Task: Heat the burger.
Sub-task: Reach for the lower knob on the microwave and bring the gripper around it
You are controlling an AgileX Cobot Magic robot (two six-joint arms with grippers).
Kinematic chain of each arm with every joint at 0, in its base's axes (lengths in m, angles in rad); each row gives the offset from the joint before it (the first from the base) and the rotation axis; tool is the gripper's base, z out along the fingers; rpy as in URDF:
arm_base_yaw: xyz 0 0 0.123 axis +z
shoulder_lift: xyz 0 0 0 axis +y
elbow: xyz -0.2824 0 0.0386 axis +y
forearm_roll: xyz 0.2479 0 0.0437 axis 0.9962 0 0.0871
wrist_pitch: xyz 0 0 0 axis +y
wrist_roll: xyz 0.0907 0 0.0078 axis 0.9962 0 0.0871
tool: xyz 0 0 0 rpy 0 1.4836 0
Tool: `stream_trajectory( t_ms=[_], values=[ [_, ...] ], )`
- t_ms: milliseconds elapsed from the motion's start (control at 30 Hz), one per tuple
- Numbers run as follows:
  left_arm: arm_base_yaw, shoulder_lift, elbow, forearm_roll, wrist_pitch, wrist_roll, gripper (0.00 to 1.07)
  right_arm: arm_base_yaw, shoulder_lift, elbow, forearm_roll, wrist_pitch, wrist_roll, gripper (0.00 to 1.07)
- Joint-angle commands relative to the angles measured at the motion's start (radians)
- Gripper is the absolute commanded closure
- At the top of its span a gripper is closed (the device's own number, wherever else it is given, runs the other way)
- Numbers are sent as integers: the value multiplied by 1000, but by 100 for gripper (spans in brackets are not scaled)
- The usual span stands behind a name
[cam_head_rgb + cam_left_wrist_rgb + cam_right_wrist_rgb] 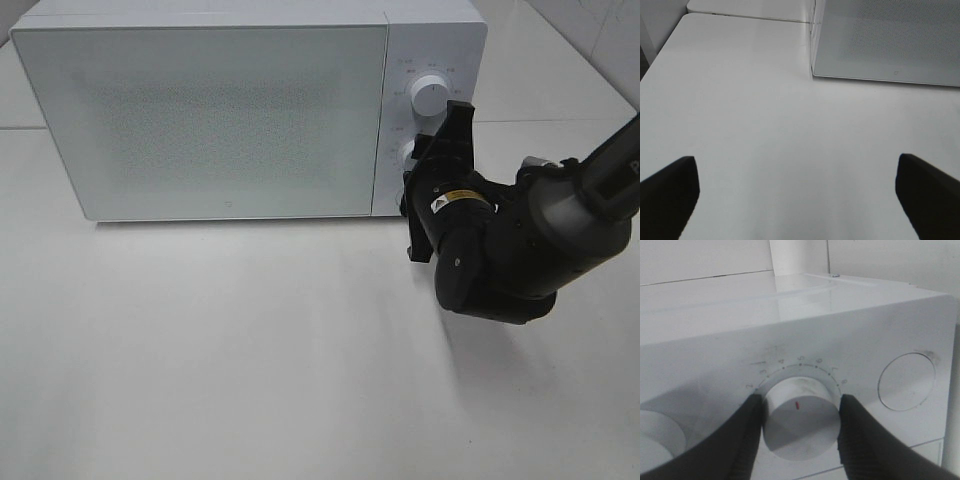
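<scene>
The burger is out of view; the white microwave (210,115) has its door closed, and its frosted door hides the inside. My right gripper (418,165) is at the control panel. In the right wrist view its two black fingers (747,440) sit against both sides of the lower white knob (798,415), which has a red mark and numbers around it. This gripper (799,422) is shut on that knob. My left gripper (800,200) is open and empty above the bare white table (765,125), near the microwave's front left corner (815,70).
An upper white knob (428,95) sits above the gripped one. A flat round button (905,381) lies beside the gripped knob. The right arm's black body (500,250) hangs over the table in front of the panel. A wall edge stands behind the microwave.
</scene>
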Motion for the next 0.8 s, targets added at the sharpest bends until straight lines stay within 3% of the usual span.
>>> stream_trajectory(
  t_ms=[33, 800],
  values=[
    [1, -16, 1, -8, -14, 1, 7, 6, -21, -50, -230, -64, -5, 107],
    [1, -16, 1, -8, -14, 1, 7, 6, -7, -50, -194, -182, -105, 98]
  ],
)
